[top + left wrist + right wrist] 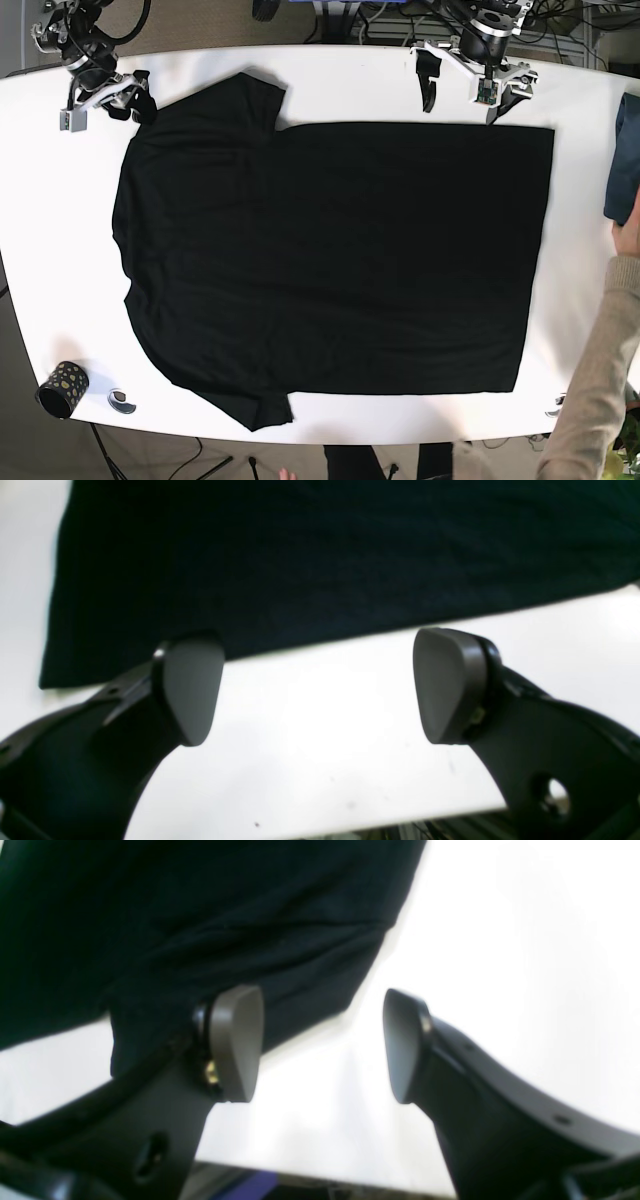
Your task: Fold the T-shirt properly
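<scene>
We find the black T-shirt point(330, 255) spread flat on the white worktop point(330, 85), its hem edge toward the base view's right and its collar and sleeves toward the left. A band of bare worktop runs along the shirt's far edge, and a narrower one along its near edge. On the hem side, a folded dark garment point(624, 170) and a person's arm point(600, 370) lie near the worktop's rim. Near the shirt's near-left corner stand a dotted black cup point(62, 388) and a small round object point(121, 401).

The left end effector point(460, 95) sits just beyond the shirt's far hem corner, jaws spread, gripping nothing; the shirt's edge lies just ahead of its fingers point(192, 687). The right end effector point(110, 105) sits beside the far sleeve, jaws likewise apart and empty, one finger point(235, 1042) over the fabric.
</scene>
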Motion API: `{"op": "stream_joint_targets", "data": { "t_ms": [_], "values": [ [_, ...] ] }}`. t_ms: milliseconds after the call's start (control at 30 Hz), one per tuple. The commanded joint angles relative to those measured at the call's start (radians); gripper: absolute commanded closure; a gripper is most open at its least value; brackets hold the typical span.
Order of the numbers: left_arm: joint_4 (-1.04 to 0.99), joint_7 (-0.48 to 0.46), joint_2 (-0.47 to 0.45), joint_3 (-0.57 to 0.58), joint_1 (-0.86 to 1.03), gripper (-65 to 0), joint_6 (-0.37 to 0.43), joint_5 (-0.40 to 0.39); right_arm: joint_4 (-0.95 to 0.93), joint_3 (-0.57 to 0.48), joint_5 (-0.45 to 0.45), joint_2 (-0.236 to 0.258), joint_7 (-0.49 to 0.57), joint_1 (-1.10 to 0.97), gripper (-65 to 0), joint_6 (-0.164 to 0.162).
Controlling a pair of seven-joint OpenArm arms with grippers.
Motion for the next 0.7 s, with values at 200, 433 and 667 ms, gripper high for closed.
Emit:
{"op": "stream_joint_targets", "data": {
  "t_ms": [200,433,667],
  "values": [
    [0.015,-0.024,-0.001,0.0,0.005,-55.6,0.001,-0.003,-0.061,-0.057,0.02,-0.006,0.007,0.008,-35.7,0.009],
    [0.015,-0.024,-0.001,0.0,-0.012,-55.6,0.001,-0.004,-0.09,-0.064,0.017,-0.041,0.009,0.016,-35.7,0.009],
    [0.015,-0.024,-0.001,-0.002,-0.029,-55.6,0.001,-0.009,-0.135,-0.064,0.014,-0.04,0.012,0.059,-35.7,0.003]
  ]
}}
